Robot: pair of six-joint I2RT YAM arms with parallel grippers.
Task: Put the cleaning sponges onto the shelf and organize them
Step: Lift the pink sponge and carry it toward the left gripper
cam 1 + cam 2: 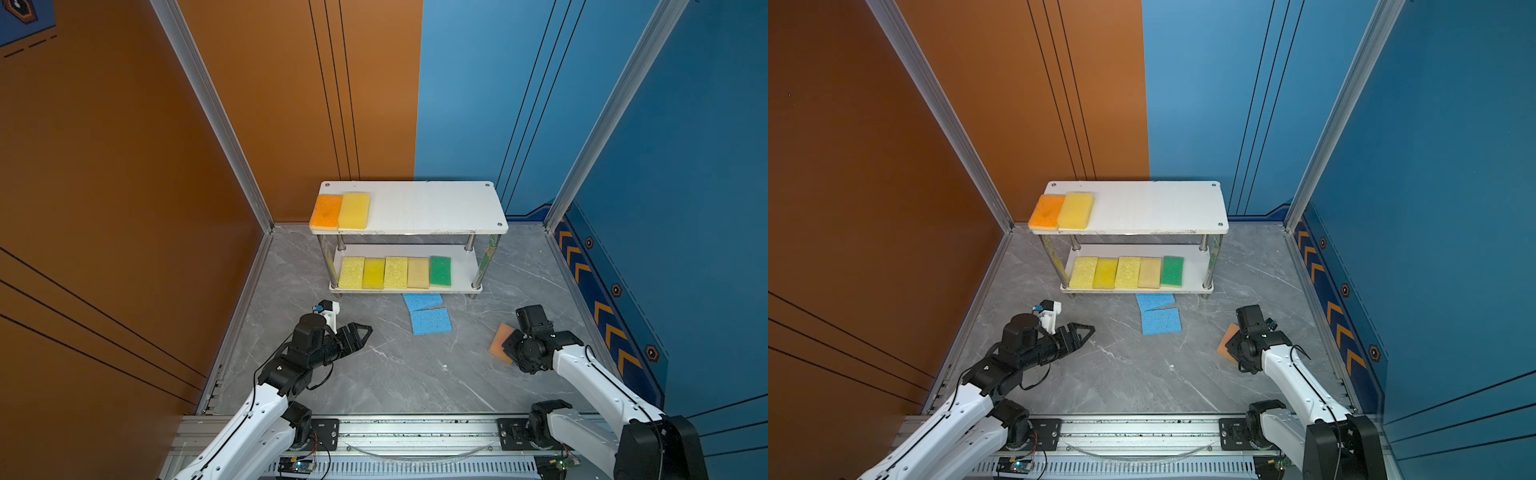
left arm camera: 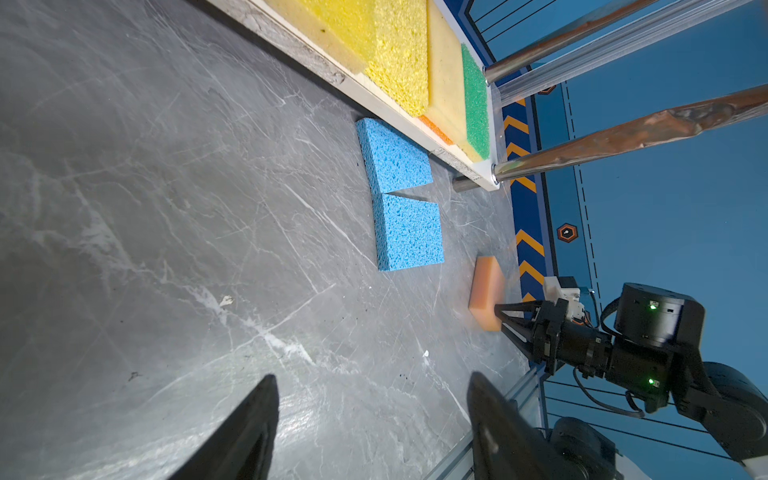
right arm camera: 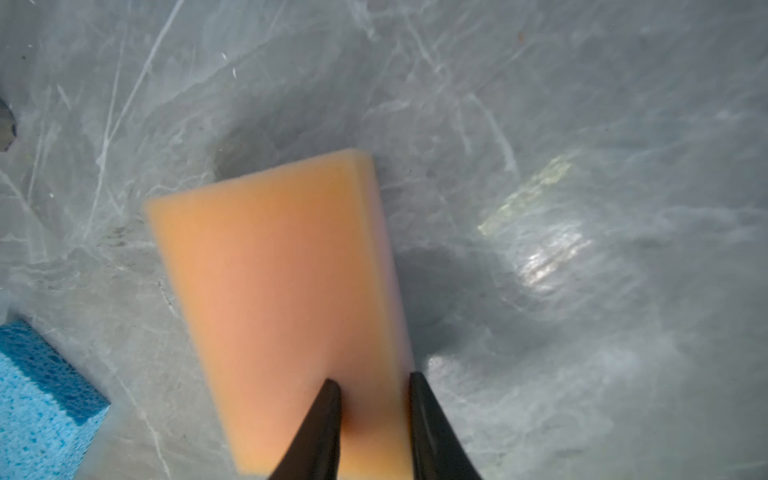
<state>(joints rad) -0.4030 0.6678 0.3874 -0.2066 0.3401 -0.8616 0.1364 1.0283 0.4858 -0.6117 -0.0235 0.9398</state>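
Right gripper [image 3: 372,384] clamped on the near end of the pink sponge [image 3: 274,291], which is tilted over the grey floor [image 1: 374,374], front-right of the shelf [image 1: 436,208]. Left gripper [image 2: 372,378] jaws apart, empty. Two light blue sponges [image 1: 431,322] lie on the floor by the shelf; seven sponges sit on it.

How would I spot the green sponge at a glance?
Find the white two-tier shelf by the back wall. On its lower board lies a row of five; the green sponge ends it on the right in both top views, beside the beige sponge, the only green one.
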